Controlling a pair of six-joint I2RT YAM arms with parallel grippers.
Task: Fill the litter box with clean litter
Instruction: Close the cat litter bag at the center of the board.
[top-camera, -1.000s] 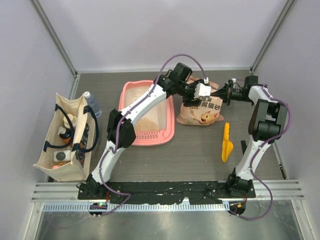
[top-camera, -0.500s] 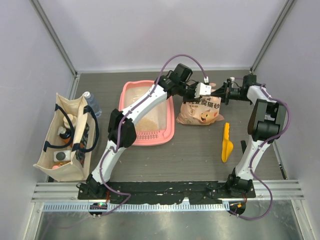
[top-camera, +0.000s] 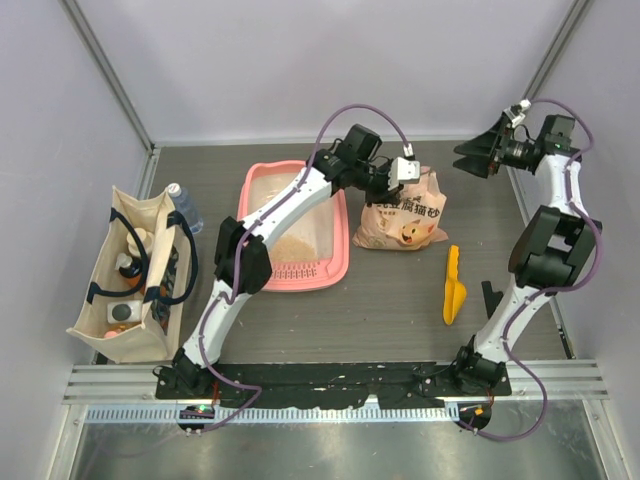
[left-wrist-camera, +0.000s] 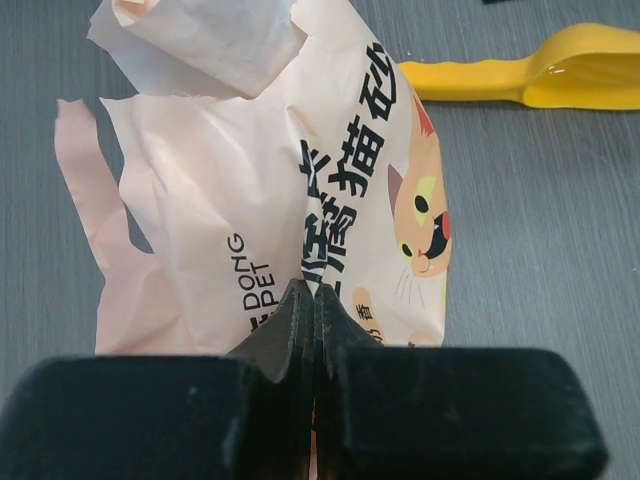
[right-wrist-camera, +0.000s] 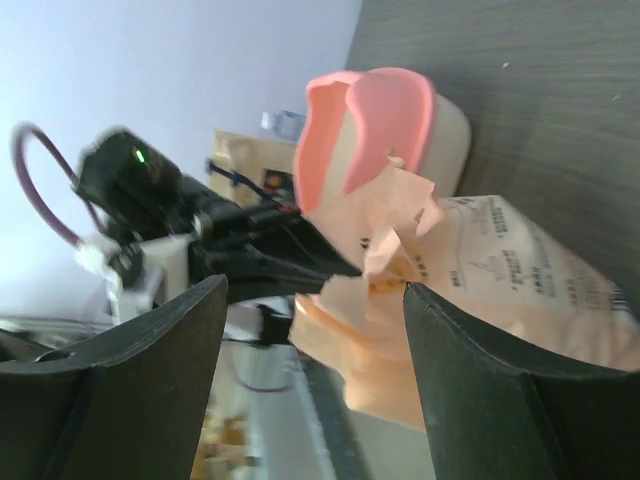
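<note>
The pink litter box (top-camera: 340, 240) lies left of centre, with a tan pile of clean litter (top-camera: 290, 248) on its whitish floor. Right of it stands a peach bag (top-camera: 405, 215) printed with a cartoon cat. My left gripper (top-camera: 412, 180) is shut on the bag's torn top; in the left wrist view the fingertips (left-wrist-camera: 312, 295) pinch a fold of the bag (left-wrist-camera: 230, 190). My right gripper (top-camera: 478, 155) hangs open, raised at the far right, apart from the bag. Its view looks past open fingers (right-wrist-camera: 315, 290) at the bag (right-wrist-camera: 500, 270) and the litter box (right-wrist-camera: 370, 110).
A beige tote bag (top-camera: 135, 270) with several items stands at the left, a bottle (top-camera: 183, 205) behind it. A yellow-orange scoop (top-camera: 453, 287) lies right of the bag, a small black piece (top-camera: 492, 297) beside it. Walls close in on three sides.
My right gripper let go of the bag's top, opened and swung up and away to the far right. My left gripper closed on the bag's top.
</note>
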